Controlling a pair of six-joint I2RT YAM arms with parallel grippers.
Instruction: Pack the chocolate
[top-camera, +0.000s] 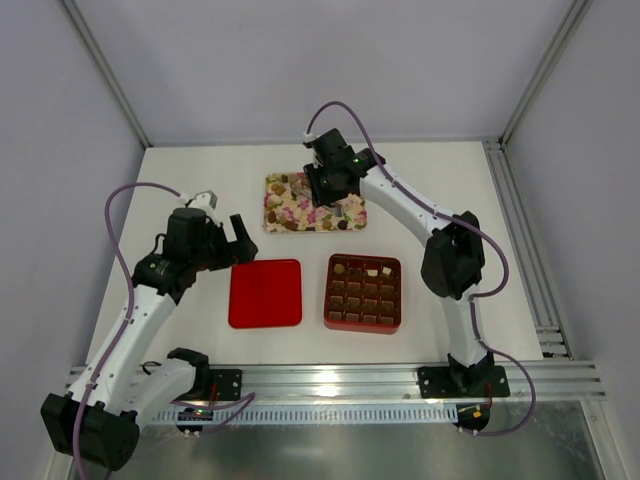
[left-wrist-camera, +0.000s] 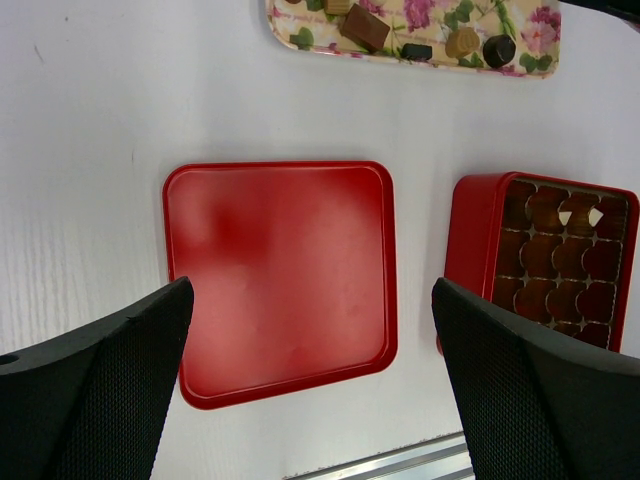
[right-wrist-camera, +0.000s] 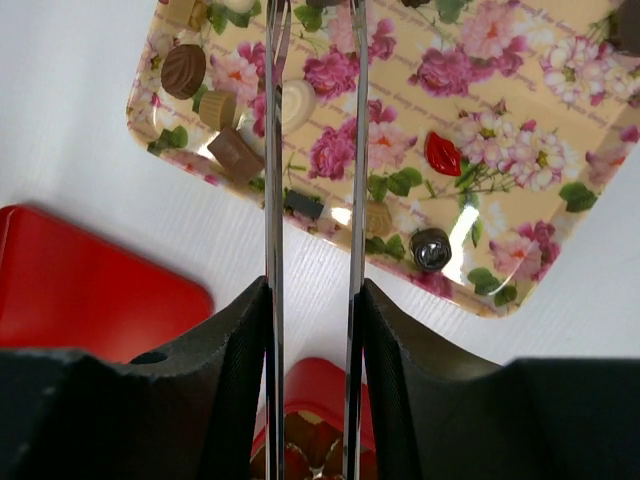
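Observation:
Several chocolate pieces, brown (right-wrist-camera: 183, 70), tan (right-wrist-camera: 217, 108) and cream (right-wrist-camera: 297, 100), lie on the floral tray (right-wrist-camera: 520, 130), mostly at its left end. My right gripper (right-wrist-camera: 313, 290) is part open around metal tongs (right-wrist-camera: 272, 150), whose two blades reach over the tray, a gap between them; their tips are out of view. In the top view this gripper (top-camera: 323, 190) hovers over the tray (top-camera: 272, 185). A few pieces (top-camera: 372, 270) sit in the top row of the red box (top-camera: 328, 290). My left gripper (left-wrist-camera: 312, 300) is open and empty above the red lid (left-wrist-camera: 280, 275).
The red lid (top-camera: 265, 293) lies flat left of the box. The box (left-wrist-camera: 470, 240) and the tray's near edge (left-wrist-camera: 430, 55) also show in the left wrist view. A red lip-shaped piece (right-wrist-camera: 443, 153) lies on the tray. An aluminium rail (top-camera: 330, 378) runs along the near edge.

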